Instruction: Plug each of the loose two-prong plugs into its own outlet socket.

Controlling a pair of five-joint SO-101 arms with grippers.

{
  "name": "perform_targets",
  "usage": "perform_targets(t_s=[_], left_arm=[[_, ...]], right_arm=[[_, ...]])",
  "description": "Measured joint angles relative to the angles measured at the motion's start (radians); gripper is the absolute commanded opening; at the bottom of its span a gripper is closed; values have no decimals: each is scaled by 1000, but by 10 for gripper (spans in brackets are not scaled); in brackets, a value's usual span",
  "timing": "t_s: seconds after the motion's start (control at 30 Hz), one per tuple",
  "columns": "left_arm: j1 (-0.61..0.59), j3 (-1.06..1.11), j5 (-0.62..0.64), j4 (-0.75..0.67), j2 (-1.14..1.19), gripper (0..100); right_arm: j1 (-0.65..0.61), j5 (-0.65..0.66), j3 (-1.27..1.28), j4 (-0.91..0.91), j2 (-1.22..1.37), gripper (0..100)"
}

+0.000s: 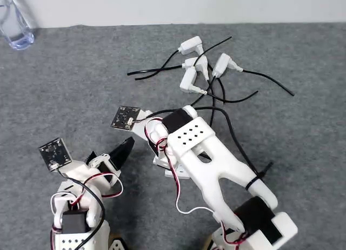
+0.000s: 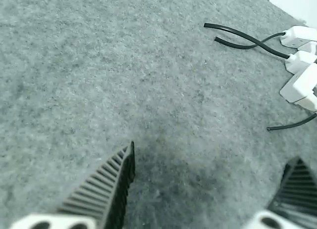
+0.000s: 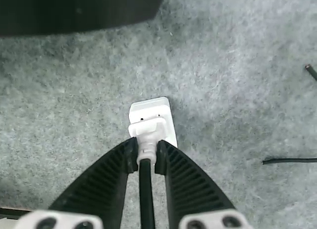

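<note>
Right jaws clenched around a white two-prong plug (image 3: 147, 132), black cord (image 3: 144, 189) running back between them, plug butted against a white outlet socket (image 3: 157, 108) lying flat on the grey bench (image 3: 237, 66). Left jaws released, spread wide just above the bench. Four plugs already in sockets clustered farther out, well apart from both.

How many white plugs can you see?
5. Four plugs already in sockets lie bunched at the far side. A held plug sits in the right gripper, against a socket. The arms may hide more.
</note>
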Motion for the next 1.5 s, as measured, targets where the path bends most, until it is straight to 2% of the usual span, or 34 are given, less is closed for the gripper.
perform_targets(t_s=[0.67,1.0,1.5], left_arm=[[0,0,0,0,0,432],[0,0,0,0,0,432],[0,0,0,0,0,432]], right_arm=[[0,3,87,-61,0,9],[3,5,226,-195,-38,9],[-2,5,216,-229,11,9]])
